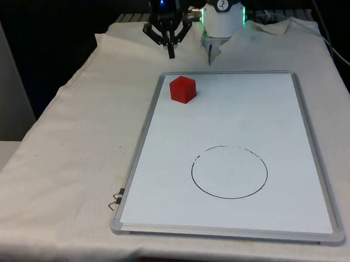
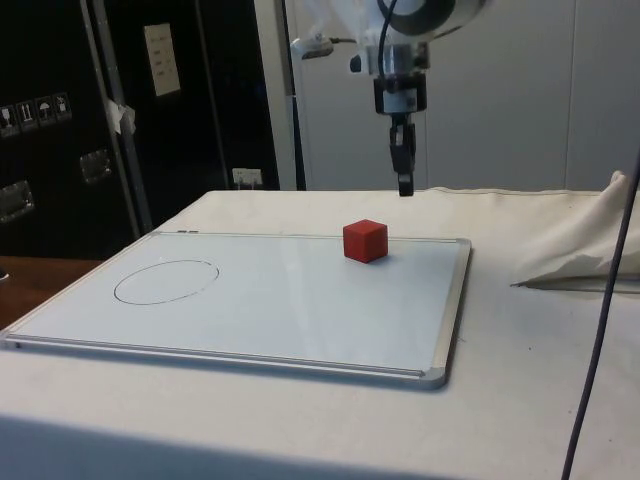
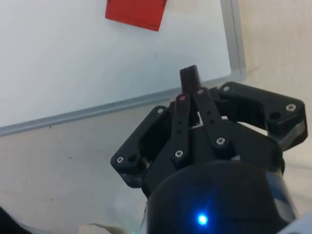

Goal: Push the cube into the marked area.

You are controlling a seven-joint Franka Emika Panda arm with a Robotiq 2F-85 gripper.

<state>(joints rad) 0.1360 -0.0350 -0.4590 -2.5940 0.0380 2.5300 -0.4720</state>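
Red cube (image 1: pixel 183 89) sits on the whiteboard (image 1: pixel 268 107) well apart from the drawn circle (image 1: pixel 229 171), unpushed, with the gripper (image 1: pixel 170 47) closed, empty, hovering above the whiteboard near its edge.

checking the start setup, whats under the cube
The cube sits on the whiteboard, near its far corner on the front view's left, well outside the circle. The patch of board right beneath it is covered, so any marks there cannot be seen.
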